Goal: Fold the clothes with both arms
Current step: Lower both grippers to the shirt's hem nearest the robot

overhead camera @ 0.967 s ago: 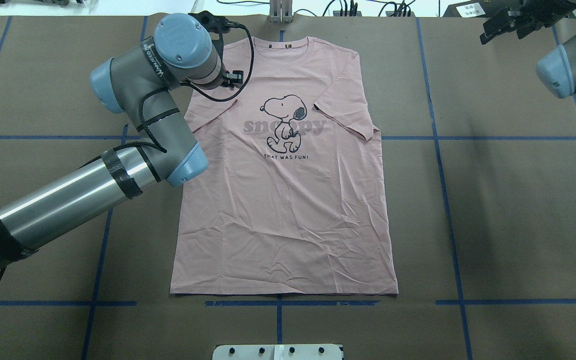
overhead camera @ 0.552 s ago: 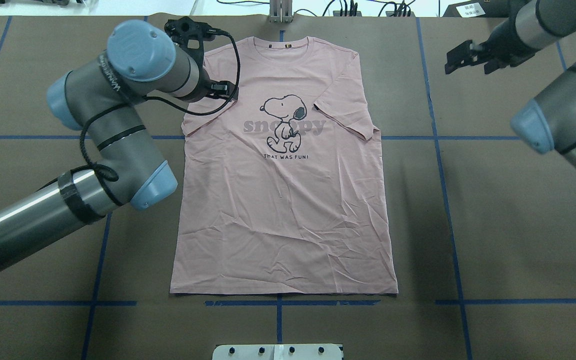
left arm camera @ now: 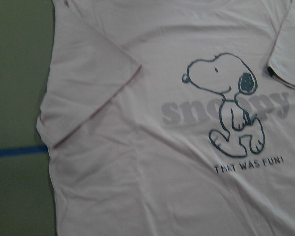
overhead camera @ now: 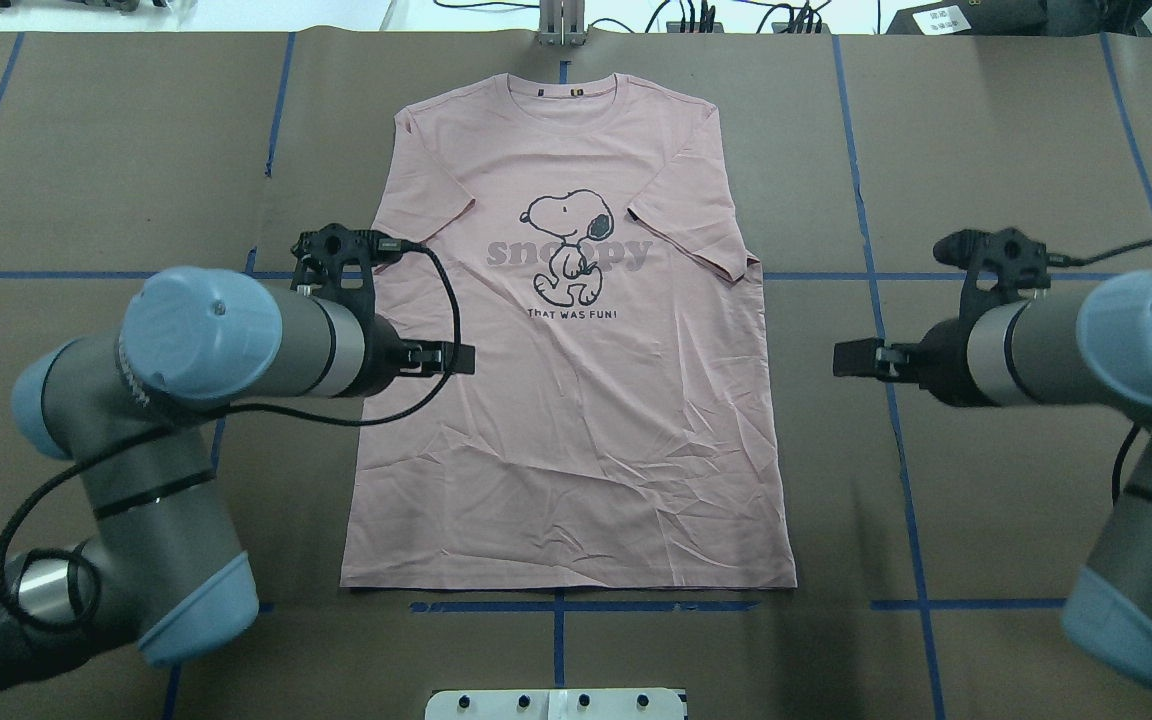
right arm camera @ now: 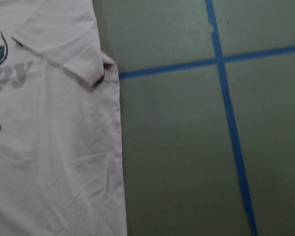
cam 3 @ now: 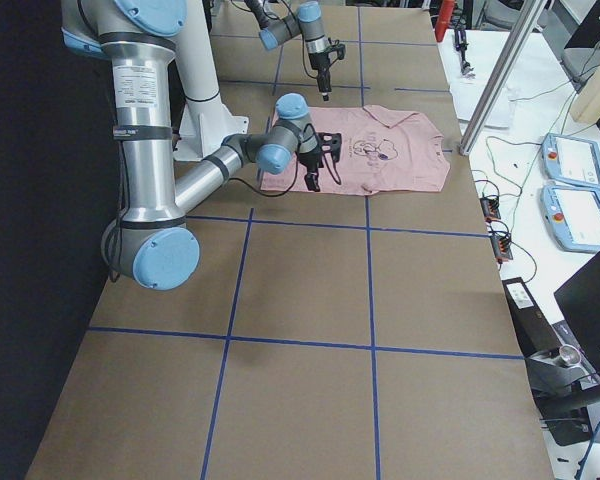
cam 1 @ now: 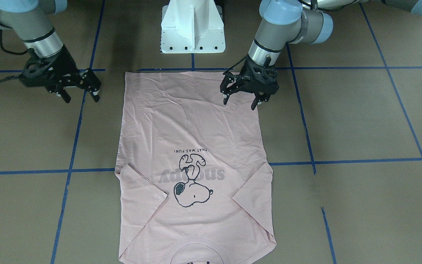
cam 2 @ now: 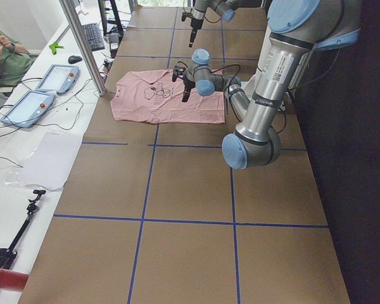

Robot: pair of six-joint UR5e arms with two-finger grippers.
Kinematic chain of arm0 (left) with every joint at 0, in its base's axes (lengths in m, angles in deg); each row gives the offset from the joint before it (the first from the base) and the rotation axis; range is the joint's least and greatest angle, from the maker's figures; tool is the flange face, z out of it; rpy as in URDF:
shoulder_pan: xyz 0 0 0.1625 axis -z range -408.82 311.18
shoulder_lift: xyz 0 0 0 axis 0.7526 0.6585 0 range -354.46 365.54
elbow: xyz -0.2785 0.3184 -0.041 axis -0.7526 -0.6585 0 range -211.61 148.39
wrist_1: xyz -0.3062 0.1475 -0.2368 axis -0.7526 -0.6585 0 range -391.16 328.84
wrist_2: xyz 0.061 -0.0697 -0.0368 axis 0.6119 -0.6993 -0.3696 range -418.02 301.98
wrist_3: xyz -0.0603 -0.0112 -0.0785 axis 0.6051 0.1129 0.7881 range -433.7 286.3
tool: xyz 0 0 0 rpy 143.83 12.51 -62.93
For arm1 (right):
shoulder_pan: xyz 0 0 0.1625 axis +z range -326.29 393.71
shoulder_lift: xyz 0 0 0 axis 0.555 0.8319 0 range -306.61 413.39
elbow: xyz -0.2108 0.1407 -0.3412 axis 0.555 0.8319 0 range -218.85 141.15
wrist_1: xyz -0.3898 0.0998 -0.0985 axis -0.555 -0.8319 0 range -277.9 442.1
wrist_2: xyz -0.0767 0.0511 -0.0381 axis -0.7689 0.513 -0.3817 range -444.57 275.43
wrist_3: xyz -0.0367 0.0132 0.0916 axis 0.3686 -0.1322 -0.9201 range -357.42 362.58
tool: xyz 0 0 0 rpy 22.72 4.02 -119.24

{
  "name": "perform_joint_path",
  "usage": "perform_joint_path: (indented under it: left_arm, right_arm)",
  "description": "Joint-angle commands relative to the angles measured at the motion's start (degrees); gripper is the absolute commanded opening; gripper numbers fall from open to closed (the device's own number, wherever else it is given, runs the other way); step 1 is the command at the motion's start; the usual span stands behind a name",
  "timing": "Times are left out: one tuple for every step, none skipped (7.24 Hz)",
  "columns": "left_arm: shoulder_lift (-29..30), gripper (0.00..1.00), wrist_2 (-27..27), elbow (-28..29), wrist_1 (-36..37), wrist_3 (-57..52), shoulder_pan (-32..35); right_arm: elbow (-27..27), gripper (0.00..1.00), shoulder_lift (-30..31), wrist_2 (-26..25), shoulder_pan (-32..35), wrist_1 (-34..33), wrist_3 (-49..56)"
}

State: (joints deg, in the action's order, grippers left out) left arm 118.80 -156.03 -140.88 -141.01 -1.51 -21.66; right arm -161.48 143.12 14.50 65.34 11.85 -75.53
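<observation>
Open table (overhead camera: 836, 500) flanking the T-shirt (overhead camera: 576, 440)

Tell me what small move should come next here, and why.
Probably shift the right end effector sideways to the edge of the T-shirt near its hem. It hangs open over bare table, apart from the cloth, while the left end effector, also open, hangs over its side about halfway down. The shirt lies flat, ungrasped.

Matt pink cloth T-shirt (overhead camera: 576, 450), finely creased, matt brown table covering (overhead camera: 996, 480), perhaps paper, smooth blue joint caps (overhead camera: 201, 318)
</observation>
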Motion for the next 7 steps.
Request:
perform_joint_path:
  left_arm:
    - [-8.79, 1.0, 4.56, -7.41, -0.1, 5.75, -7.97]
    - [-13.02, 1.0, 6.41, -8.84, -0.1, 9.34, -11.04]
    - [-14.1, 0.84, 9.04, -8.68, -0.02, 13.55, -13.86]
    - [-15.42, 0.7, 9.59, -8.24, -0.01, 15.77, -15.63]
    - [-15.95, 0.61, 9.68, -7.98, 0.16, 17.18, -16.25]
    - [-15.96, 0.53, 9.68, -7.19, 0.25, 18.93, -16.95]
    - [-15.87, 0.53, 9.68, -6.49, 0.34, 19.13, -17.22]
  right_arm:
    - [-4.54, 0.99, 3.0, -14.12, -16.02, 0.03, -13.6]
    - [-4.98, 0.98, 3.0, -16.35, -18.25, 0.03, -15.21]
    - [-4.9, 0.99, 3.18, -16.46, -18.27, 0.03, -15.22]
    - [-4.9, 0.99, 3.18, -16.46, -18.27, 0.03, -15.22]
    - [-4.9, 0.99, 3.18, -16.37, -18.27, 0.03, -15.14]
    - [-4.9, 0.99, 3.18, -16.46, -18.27, 0.03, -15.14]
    - [-4.9, 0.99, 3.26, -16.46, -18.18, 0.03, -15.22]
